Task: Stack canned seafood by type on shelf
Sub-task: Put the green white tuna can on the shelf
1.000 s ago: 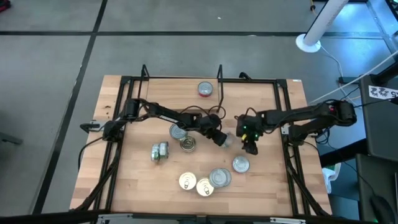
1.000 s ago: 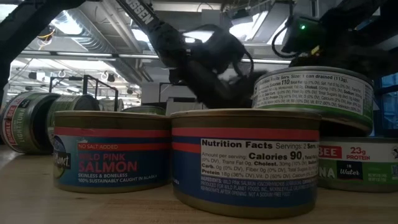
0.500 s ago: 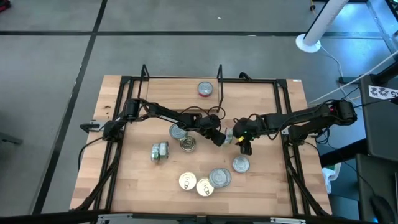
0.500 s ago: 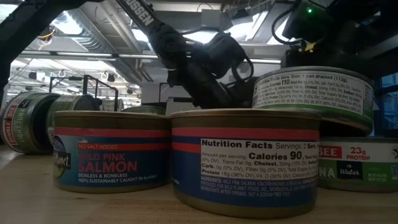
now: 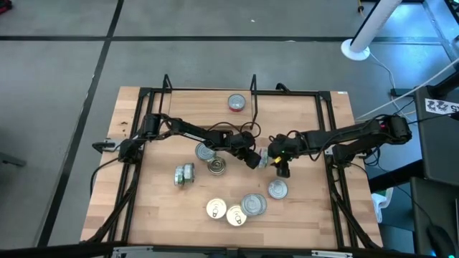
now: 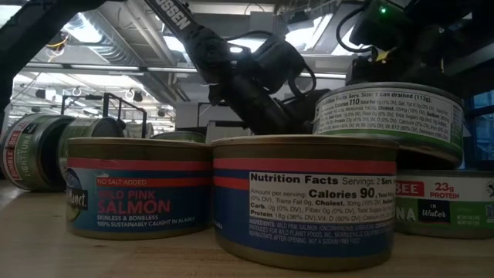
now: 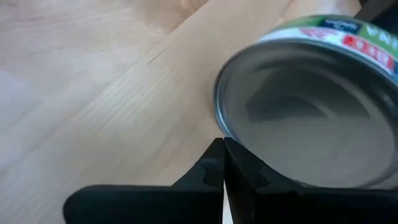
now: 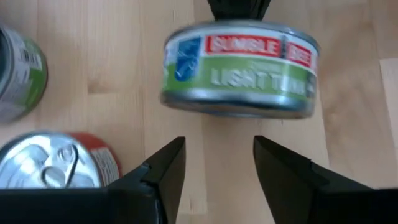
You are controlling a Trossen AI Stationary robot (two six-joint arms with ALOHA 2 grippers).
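My left jaws [image 5: 257,160] are pressed fully together, tips touching a green-label tuna can [image 5: 264,158] tilted at bench [image 5: 158,208] centre. My right jaws [image 8: 214,163] stand partly apart, empty, at the can's 3 o'clock, facing its side label. More cans [image 5: 242,206] lie toward 6 and 9 o'clock. A red-sided can [image 5: 237,102] sits on the shelf [image 5: 204,98] at 12 o'clock.

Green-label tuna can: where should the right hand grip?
Probably across the tuna can at its curved wall, from above. It seems to stand on edge, label toward the open right hand, one flat end against the shut left hand.
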